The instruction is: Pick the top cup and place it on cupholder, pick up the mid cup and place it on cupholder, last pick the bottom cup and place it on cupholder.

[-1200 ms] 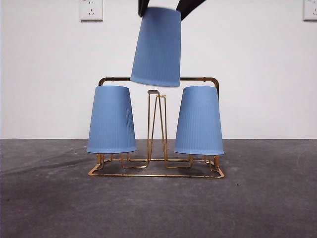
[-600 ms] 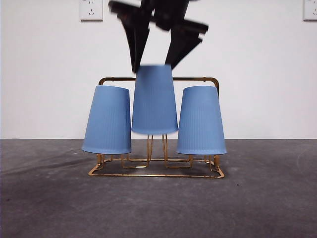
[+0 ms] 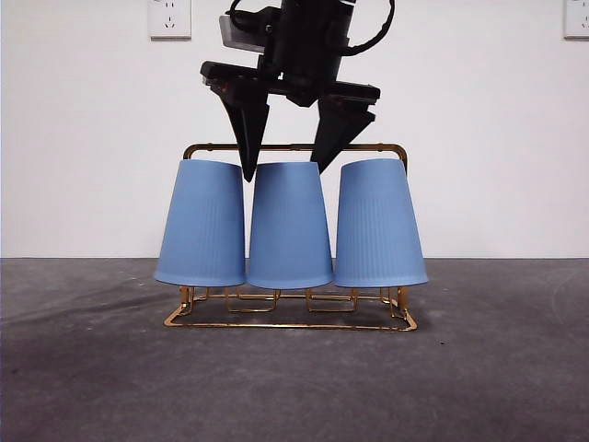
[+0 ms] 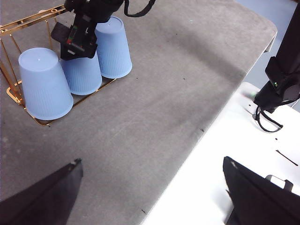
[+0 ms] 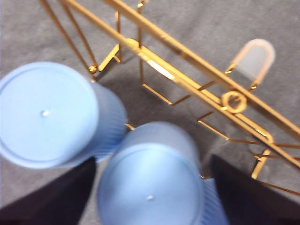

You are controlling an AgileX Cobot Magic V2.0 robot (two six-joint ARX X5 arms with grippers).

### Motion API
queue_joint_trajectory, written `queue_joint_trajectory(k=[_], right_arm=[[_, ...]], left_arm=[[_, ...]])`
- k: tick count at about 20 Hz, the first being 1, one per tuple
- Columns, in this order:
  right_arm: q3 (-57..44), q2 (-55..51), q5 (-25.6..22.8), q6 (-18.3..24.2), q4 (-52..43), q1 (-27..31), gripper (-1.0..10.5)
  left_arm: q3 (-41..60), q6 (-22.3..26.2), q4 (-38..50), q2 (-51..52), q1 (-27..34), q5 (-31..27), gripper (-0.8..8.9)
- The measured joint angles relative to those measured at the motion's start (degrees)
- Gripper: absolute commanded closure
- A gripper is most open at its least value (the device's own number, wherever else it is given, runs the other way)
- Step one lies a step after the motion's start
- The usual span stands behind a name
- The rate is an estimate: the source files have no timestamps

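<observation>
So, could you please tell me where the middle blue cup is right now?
In the front view, the middle blue cup sits upside down on the gold cupholder, between the two other cups, directly under the right gripper's open jaws.

A robotics lab or test bench, judging by a bare white wall (image 3: 92,138) with two sockets (image 3: 169,17), a table covered in a grey mat (image 4: 154,103), and a cabled black arm (image 3: 304,46) over it.
</observation>
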State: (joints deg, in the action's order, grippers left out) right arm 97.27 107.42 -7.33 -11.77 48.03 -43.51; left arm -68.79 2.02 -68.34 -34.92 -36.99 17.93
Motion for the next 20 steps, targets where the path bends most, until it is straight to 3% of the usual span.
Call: queue_joint_trajectory(k=[5,11,16,20], right_arm=[[2.64,-1.16,0.00,0.74,3.87,0.02,5.1],[3.37,-16.11,0.26,2.97,14.08,-1.92,5.1],[-12.76,-28.61,0.31,4.17,12.57,-2.29,5.1],[-27.28,-44.57,2.27,4.48,9.25,-1.90,5.1]], left_arm=[[0.00,0.02,0.02,0.00,0.00,0.00,3.42],[0.42,0.02,0.90,0.02,0.00,0.00,3.45],[3.67,-1.01,5.25,0.00,0.00,0.00,3.46],[5.90,-5.77,12.63,0.00,0.00,-0.44,3.46]])
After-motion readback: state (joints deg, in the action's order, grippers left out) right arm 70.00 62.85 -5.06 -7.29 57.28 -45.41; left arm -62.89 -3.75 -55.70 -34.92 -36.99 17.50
